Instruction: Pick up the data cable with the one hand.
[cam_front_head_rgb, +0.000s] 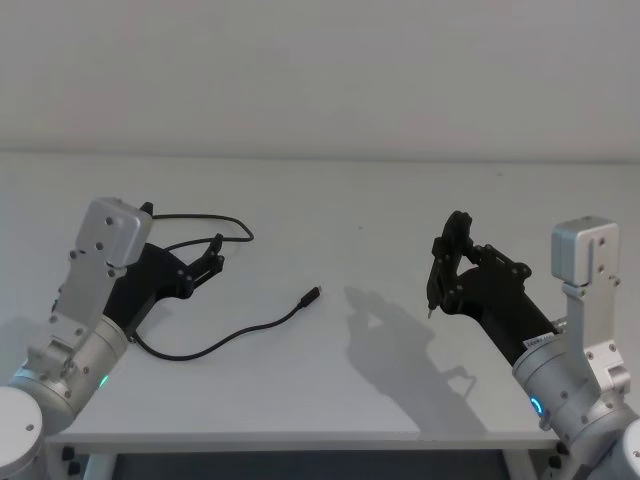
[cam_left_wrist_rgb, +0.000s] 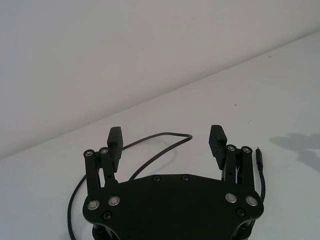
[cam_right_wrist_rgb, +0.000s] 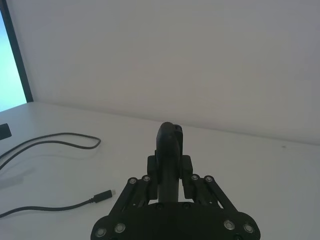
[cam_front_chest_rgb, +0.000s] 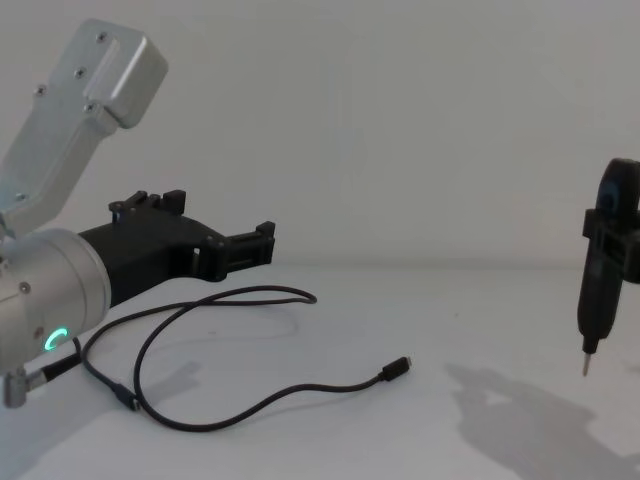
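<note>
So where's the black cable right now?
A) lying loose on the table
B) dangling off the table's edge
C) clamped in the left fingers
A: the data cable lies in loose loops on the table, with the left gripper hovering above it, fingers open and empty.

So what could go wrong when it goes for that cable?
1. The cable is thin and lies flat on the table. The left gripper, fingers open, could close above it and miss.
2. If it is grabbed at one loop, its loose ends may drag or swing.
The right gripper, holding a pointed tool, hangs at the far right.
</note>
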